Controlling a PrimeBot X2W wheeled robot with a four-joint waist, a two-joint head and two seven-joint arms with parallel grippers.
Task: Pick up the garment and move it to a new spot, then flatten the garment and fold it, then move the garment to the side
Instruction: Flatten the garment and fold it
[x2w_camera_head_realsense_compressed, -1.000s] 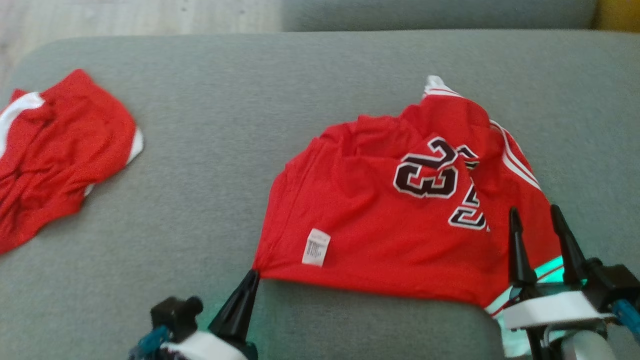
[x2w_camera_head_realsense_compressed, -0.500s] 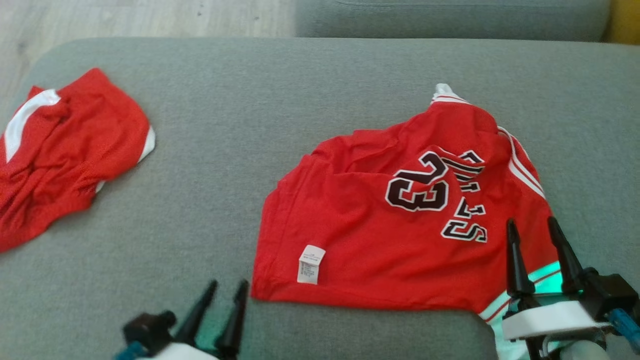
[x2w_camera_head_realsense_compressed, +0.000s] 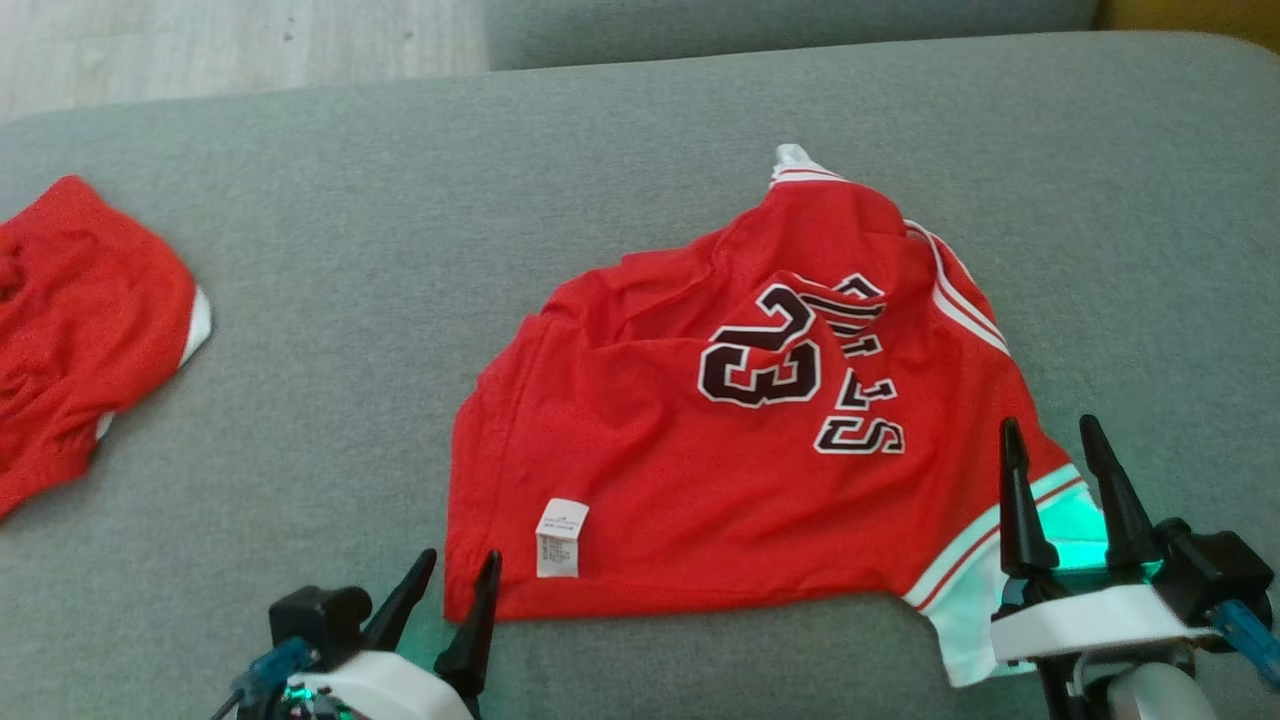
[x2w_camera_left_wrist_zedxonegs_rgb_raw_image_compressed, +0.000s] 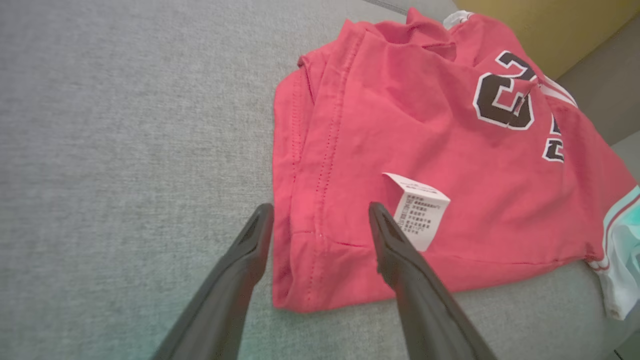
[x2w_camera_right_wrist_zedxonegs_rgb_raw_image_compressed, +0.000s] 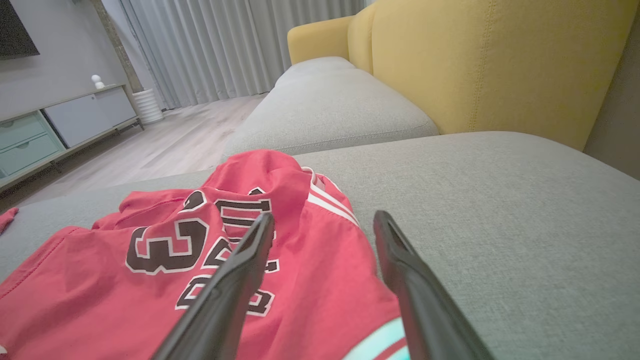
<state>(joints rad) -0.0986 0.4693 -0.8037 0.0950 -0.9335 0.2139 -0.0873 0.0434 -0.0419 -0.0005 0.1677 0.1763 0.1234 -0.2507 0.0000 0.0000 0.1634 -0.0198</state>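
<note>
Pinch the rumpled jersey (x2w_camera_head_realsense_compressed: 700, 470), near right on the sofa (x2w_camera_head_realsense_compressed: 400, 250), at its near hem corners with left end effector (x2w_camera_head_realsense_compressed: 461, 555) and right end effector (x2w_camera_head_realsense_compressed: 1049, 423), both released, then draw apart evenly.

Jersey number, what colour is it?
The number is black, outlined white; clearest in head view.

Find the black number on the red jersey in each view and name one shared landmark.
Head view: the number sits just right of centre on the jersey.
Left wrist view: upper right.
Right wrist view: lower left, partly creased.
Shared landmark: the white stripes beside the number.
</note>
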